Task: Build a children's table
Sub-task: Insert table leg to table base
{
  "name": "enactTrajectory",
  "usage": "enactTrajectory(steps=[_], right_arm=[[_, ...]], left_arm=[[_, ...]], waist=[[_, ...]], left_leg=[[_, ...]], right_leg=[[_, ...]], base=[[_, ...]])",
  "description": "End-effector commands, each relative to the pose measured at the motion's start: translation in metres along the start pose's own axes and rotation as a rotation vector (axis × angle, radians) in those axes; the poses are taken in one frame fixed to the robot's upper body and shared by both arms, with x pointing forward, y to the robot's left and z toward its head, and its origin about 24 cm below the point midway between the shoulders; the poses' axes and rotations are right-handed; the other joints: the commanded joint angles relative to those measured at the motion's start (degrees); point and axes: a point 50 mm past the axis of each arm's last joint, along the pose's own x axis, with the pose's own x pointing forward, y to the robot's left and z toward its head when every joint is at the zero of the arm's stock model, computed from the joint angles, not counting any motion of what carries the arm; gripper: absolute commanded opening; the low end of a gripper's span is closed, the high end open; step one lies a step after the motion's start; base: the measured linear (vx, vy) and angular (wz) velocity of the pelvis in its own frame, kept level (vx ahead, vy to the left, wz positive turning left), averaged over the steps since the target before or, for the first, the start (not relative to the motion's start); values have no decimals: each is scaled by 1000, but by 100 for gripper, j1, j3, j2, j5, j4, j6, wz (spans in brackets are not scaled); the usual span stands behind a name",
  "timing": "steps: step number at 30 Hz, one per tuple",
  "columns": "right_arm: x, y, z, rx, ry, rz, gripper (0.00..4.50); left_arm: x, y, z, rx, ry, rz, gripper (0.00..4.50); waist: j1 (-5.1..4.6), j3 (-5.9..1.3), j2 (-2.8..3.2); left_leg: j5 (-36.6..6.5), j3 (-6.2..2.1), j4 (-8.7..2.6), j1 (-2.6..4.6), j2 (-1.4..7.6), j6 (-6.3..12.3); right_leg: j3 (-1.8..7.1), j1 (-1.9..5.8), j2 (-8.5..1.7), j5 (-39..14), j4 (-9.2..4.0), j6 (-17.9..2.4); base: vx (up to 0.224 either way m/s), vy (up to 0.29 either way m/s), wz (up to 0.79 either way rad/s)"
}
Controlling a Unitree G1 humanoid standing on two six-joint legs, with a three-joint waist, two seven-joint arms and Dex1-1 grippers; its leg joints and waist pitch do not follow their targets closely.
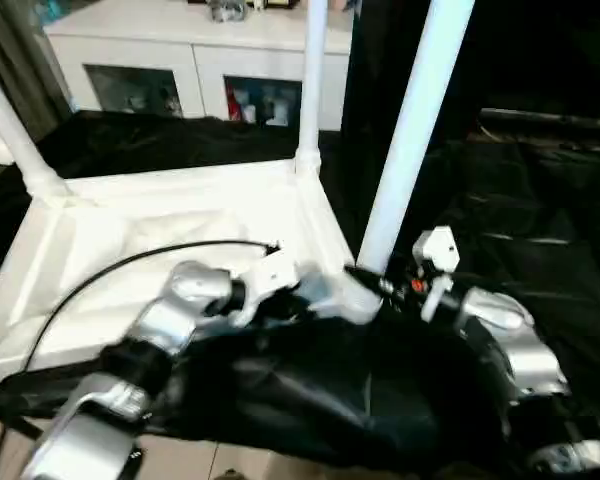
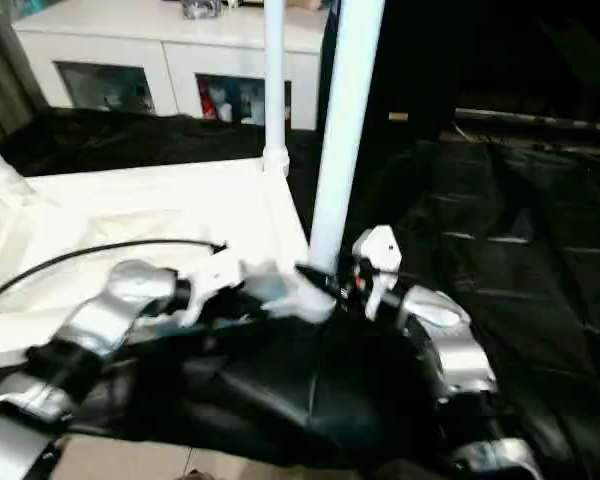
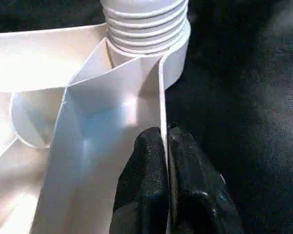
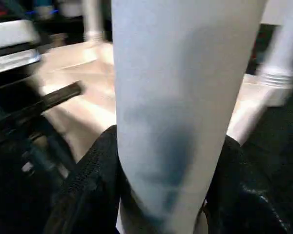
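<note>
Tabletop [image 1: 180, 230] lies upside down on the black-draped surface [image 1: 540, 210], ribbed underside up. Far legs already stand in their corner sockets: one at the far right corner [image 1: 313, 70], one at the far left [image 1: 10, 130].

What matters for me now is the near leg [image 1: 415, 130]. It rises nearly upright, leaning slightly to the right at the top, out of the near right corner socket [image 3: 151, 53]. Its long axis runs straight up from the socket, and in the left wrist view the collar rings show above the socket rim, as on a standing far leg, so they don't tell me whether it's fully seated.

My right tool [image 1: 385, 285] is on that leg, low down just above the socket, fingers [image 4: 95, 180] clamped either side of the tube. The right arm does the turning.

My left tool [image 3: 166, 161] sits just left of the same corner, fingers pinched together on the thin upright edge wall [image 3: 162, 97] of the tabletop beside the socket, bracing it.

So the leg is dead ahead of the right tool, axis vertical; the next twist should go around that axis without tipping it.
</note>
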Motion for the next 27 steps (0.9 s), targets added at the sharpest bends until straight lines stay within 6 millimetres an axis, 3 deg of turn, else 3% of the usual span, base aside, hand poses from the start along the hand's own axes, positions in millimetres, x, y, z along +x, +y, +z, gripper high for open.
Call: enactTrajectory(steps=[1,2,3,4,5,6,7,8,9,10,11,12,13,15,16,18,20,23,27], right_arm=[[-21,-17,-43,82,202,-252,188],[-21,-20,-43,85,197,-298,188],[-20,-23,-43,89,193,-356,188],[-16,-27,-44,84,198,-446,188],[-13,-29,-45,80,203,-504,188],[-8,-30,-46,95,211,-582,188],[-4,-31,-47,107,216,-630,188],[-1,-32,-48,125,218,-676,188],[2,-32,-48,137,219,-707,188],[8,-31,-48,171,221,-765,188],[16,-31,-48,197,228,-831,188],[21,-30,-47,211,236,-878,188],[28,-28,-46,239,234,-900,188],[35,-26,-43,254,240,-926,188],[40,-25,-41,261,240,-926,188],[45,-23,-38,252,242,-914,187],[47,-22,-37,245,248,-906,187],[51,-21,-36,238,258,-903,187],[54,-21,-35,239,264,-915,187]], left_arm=[[2,13,18,14,-33,78,0],[4,16,19,1,-30,109,0],[7,19,22,-13,-29,149,0],[13,25,26,-45,-18,219,0],[17,28,29,-66,-8,265,0],[22,33,33,-110,0,335,0],[26,36,35,-139,6,377,0],[29,38,38,-162,10,416,0],[31,39,39,-178,13,441,0],[36,41,43,-208,17,481,0],[42,41,48,-241,14,518,0],[46,41,52,-265,14,542,0],[51,40,56,-271,17,546,0],[55,39,59,-279,17,553,0],[57,38,61,-275,23,553,0],[58,37,61,-275,28,554,0],[58,37,60,-276,30,552,0],[58,37,59,-280,39,556,0],[58,39,58,-289,45,567,0]], waist=[[-62,-185,49],[-116,-154,51],[-145,-125,52],[-241,-126,115],[-168,-99,299],[9,-142,274],[-17,-170,189],[-87,-309,-206],[-68,-283,-190],[115,-252,-183],[195,-273,-109],[123,-261,42],[48,-310,116],[20,-323,113],[25,-295,69],[50,-286,63],[54,-297,58],[37,-292,62],[10,-259,65]], left_leg=[[-3051,-420,-443,269,573,-243],[-3333,-436,-384,375,539,-275],[-3520,-448,-371,430,542,-278],[-3917,-523,-456,391,625,-368],[-4812,-538,-1025,-23,950,-554],[-5146,-267,-1322,-217,850,-674],[-4976,-184,-1314,-15,749,-703],[-3697,-246,-574,437,426,-800],[-2801,-357,-154,247,374,-593],[-944,-408,-29,-115,378,-93],[-448,-424,-81,-187,405,1],[-788,-482,-434,-221,567,-90],[-1647,-516,-481,-110,649,-260],[-2157,-497,-524,-50,641,-399],[-2299,-460,-519,-67,598,-373],[-2109,-423,-495,-98,569,-185],[-1898,-413,-508,-105,595,-83],[-1875,-403,-529,-91,611,-56],[-2192,-389,-531,-61,593,-139]], right_leg=[[318,4,-749,-3923,-724,-499],[176,-39,-724,-4281,-847,-299],[70,-46,-693,-4388,-919,-193],[-145,95,-631,-4050,-879,-65],[-110,467,-397,-2703,33,-264],[-55,428,-169,-1018,634,-336],[82,247,-192,-1025,633,-398],[465,-140,-715,-2441,-74,-643],[556,-43,-1167,-3263,-385,-831],[647,247,-1315,-3667,-476,-645],[589,290,-1255,-3390,-450,-687],[301,231,-759,-2514,-266,-777],[347,149,-702,-1996,-195,-865],[363,137,-709,-1611,-181,-1030],[385,147,-765,-1509,-225,-1113],[394,189,-822,-1653,-296,-1071],[387,205,-805,-1519,-298,-1029],[386,190,-777,-1352,-279,-1066],[395,160,-801,-1845,-355,-1019]], base=[[-67,11,-3],[-67,11,-3],[-70,22,-5],[-53,39,-4],[-53,39,-4],[-107,32,6],[-28,-44,22],[-28,-44,22],[36,-81,0],[12,-40,-26],[12,-40,-26],[31,-23,-22],[0,0,0],[0,0,0],[0,0,0],[0,0,0],[0,0,0],[0,0,0],[0,0,0]])
